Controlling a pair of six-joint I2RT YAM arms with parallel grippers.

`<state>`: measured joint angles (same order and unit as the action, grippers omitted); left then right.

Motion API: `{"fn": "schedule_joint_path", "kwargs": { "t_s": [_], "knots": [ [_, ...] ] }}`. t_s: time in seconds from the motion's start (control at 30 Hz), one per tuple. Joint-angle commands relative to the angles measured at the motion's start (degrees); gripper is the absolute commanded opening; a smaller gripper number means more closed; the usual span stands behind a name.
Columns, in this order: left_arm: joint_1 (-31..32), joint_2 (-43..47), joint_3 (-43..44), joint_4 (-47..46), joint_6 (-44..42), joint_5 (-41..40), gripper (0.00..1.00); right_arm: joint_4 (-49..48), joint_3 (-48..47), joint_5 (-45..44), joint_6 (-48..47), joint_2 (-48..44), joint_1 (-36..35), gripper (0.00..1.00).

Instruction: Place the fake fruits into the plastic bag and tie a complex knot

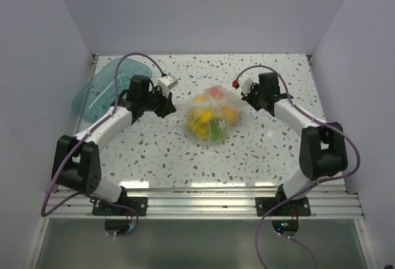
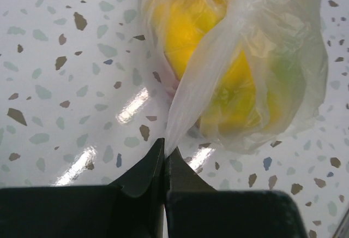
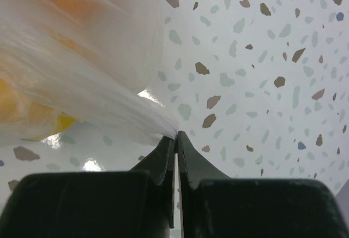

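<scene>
Jaws pinching plastic bag (image 1: 213,118) | left gripper (image 2: 164,146) — right gripper (image 3: 176,137) | both angled inward

Left gripper (image 2: 164,152) pinched closed; right gripper (image 3: 176,138) likewise.

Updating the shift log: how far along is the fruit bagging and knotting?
Done: the fake fruits sit inside the plastic bag. In hand: the left gripper and right gripper each pinch a stretched strip of the bag. To do: the tying; no finished knot shows.
</scene>
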<state>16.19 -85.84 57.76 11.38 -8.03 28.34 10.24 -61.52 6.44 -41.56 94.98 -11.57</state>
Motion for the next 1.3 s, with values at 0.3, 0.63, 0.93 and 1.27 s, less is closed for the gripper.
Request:
{"fn": "schedule_joint_path", "kwargs": {
  "t_s": [0.3,0.63,0.93,1.27],
  "knots": [
    [-0.4,5.4,16.6,6.6,3.7,8.3,0.00,26.8,-17.3,4.7,9.6,-21.1,8.0,0.00],
    [0.1,-3.9,13.7,2.4,-0.2,-0.9,0.00,21.1,-13.4,5.8,14.6,-13.2,3.8,0.00],
    [0.1,-7.5,12.7,0.9,-1.0,-0.7,0.06,23.9,-11.0,8.3,16.2,-12.9,3.0,0.00],
    [-0.6,-0.5,20.4,9.9,1.4,2.5,1.00,34.1,-17.2,14.7,21.7,-21.0,3.0,0.85]
  ]
}}
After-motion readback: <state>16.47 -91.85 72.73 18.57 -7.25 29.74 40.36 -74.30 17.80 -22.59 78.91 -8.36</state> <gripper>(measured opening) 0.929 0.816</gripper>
